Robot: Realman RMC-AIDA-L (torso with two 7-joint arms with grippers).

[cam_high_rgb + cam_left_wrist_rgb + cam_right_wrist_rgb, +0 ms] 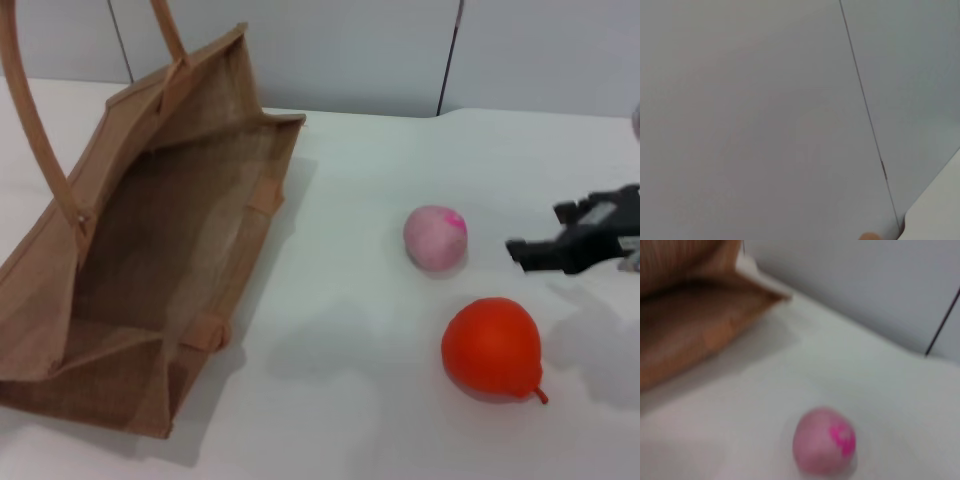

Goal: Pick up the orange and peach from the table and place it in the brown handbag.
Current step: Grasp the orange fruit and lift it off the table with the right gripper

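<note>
Pale grey wall panels (350,50) behind.

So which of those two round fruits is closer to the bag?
The small pale pink peach; the bigger glossy orange lies farther from the tan woven handbag.

Handbag (150,250) sits at 9 o'clock on table (350,300); peach (435,238) at 3, orange (492,348) at 4, nr peach.

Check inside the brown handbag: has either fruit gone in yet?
No. The brown handbag gapes open and only its bare woven lining shows; part of its inside is hidden by the walls. The peach and the orange both sit on the table, by the right gripper.
</note>
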